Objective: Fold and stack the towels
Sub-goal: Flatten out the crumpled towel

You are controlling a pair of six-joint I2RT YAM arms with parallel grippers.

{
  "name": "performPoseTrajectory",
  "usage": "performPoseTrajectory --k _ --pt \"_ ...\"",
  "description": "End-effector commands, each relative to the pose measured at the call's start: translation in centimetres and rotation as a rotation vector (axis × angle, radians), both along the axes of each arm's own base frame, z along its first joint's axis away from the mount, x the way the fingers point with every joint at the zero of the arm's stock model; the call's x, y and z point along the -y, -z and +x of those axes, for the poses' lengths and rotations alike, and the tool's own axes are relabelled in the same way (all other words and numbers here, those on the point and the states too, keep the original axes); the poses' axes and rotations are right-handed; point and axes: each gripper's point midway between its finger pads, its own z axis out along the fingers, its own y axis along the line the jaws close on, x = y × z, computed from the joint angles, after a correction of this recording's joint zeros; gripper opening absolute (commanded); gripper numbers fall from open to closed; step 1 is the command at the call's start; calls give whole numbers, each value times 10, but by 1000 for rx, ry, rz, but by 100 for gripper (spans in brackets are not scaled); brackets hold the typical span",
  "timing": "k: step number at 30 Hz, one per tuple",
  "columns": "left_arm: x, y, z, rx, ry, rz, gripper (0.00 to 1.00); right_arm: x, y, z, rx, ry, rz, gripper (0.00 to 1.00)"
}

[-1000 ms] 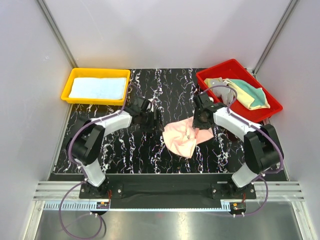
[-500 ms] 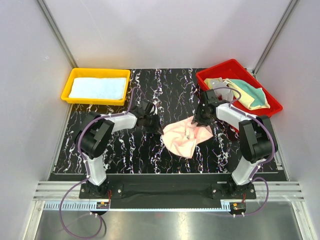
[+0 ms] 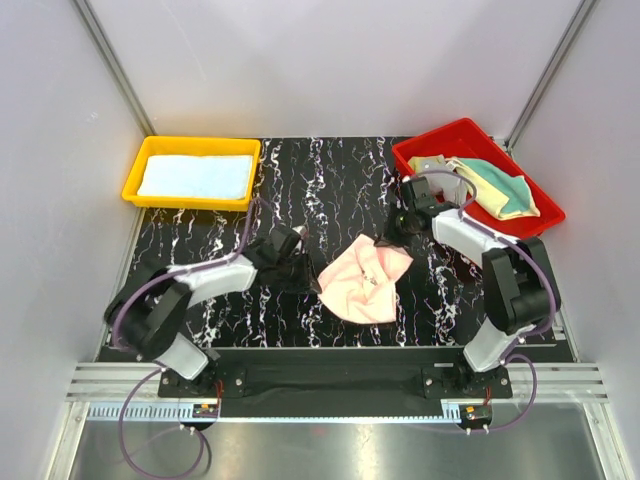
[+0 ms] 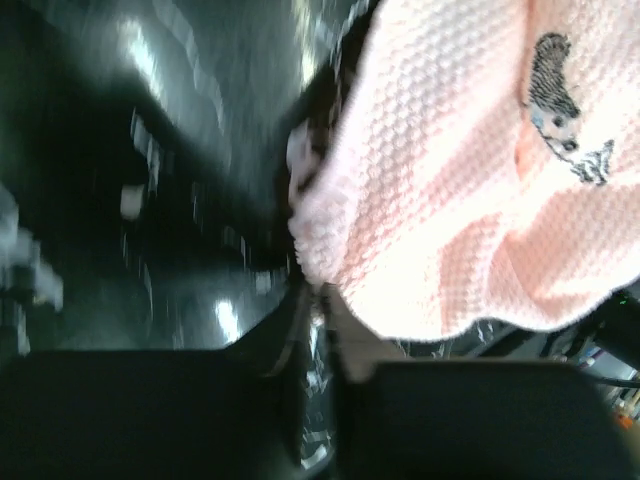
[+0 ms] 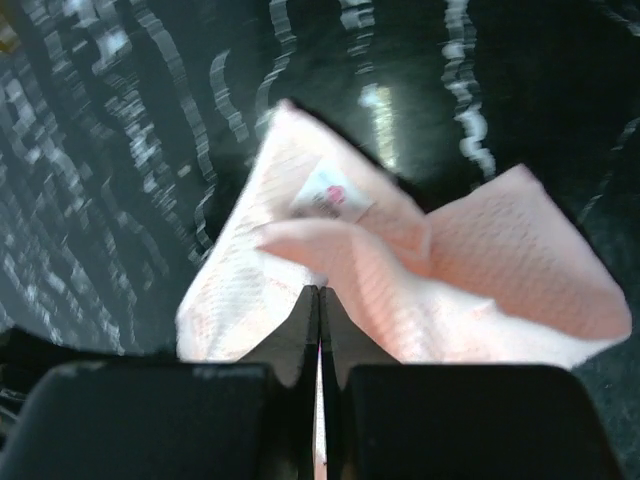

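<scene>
A pink towel [image 3: 366,282] lies crumpled on the black marbled table between my two arms. In the left wrist view the pink towel [image 4: 470,190] shows a small dark mark [image 4: 556,92]. My left gripper [image 3: 312,278] is at its left edge, and in the left wrist view the left gripper [image 4: 320,300] is shut on that edge. My right gripper [image 3: 390,238] is at the towel's far right corner. Seen from the right wrist, the right gripper [image 5: 320,298] pinches a raised fold of the pink towel [image 5: 470,270] below a white label [image 5: 330,196].
A yellow tray [image 3: 200,144] at the back left holds a flat light blue towel [image 3: 195,176]. A red tray [image 3: 430,137] at the back right holds a yellow and teal towel [image 3: 500,190] and a grey one [image 3: 432,165]. White walls enclose the table.
Both grippers have closed on the pink towel. The left arm has drawn nearer and lower. The towel has bunched up and shifted slightly left and toward the near edge.
</scene>
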Motion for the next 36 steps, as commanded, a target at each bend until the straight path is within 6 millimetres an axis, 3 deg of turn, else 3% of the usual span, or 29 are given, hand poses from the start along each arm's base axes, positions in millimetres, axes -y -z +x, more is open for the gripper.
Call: performPoseTrajectory --k 1,2,5,9,12,15,16,17,18,20,21,22,23,24,25,30,33,35,36 --pt "-7 -55 9 134 -148 -62 33 -29 -93 6 252 -184 105 0" --pt "-10 -64 8 149 -162 -67 40 -28 -116 -1 296 -200 120 0" --pt "-15 -102 19 252 -177 -76 52 -18 -130 -16 309 -199 89 0" --pt "-14 -118 33 321 -145 -44 55 -10 -108 -27 259 -207 50 0" --pt "1 -119 37 345 -41 -59 57 -6 -104 -38 245 -184 56 0" --pt "2 -114 47 350 -32 -12 57 38 -95 -46 200 -10 -131 0" --pt "4 -111 50 345 -29 0 57 63 -89 -51 172 86 -230 0" --pt "5 -109 52 342 -30 8 57 71 -96 -55 193 127 -243 0" --pt "6 -107 54 340 -18 12 57 75 -87 -65 178 143 -248 0" --pt "17 -104 59 329 18 6 57 68 -93 -77 207 156 -156 0" --pt "19 -102 61 332 42 15 57 67 -76 -90 167 155 -138 0" --pt "22 -91 64 309 56 33 57 55 -77 -94 167 151 -54 0" --pt "30 -99 69 321 80 16 57 48 -82 -97 197 139 3 0" --pt "36 -100 69 319 102 -4 57 37 -70 -111 171 90 65 0" --pt "44 -105 72 322 123 -32 57 27 -80 -104 243 66 131 0" --pt "71 -133 62 301 173 -208 57 -15 -110 -114 321 -168 339 0" --pt "43 -126 65 272 72 -59 59 -42 -127 -113 367 -262 392 0" --pt "12 -114 64 262 -16 56 62 -69 -129 -116 359 -336 430 0" --pt "-1 -126 65 286 -50 41 63 -81 -129 -121 340 -355 451 0"
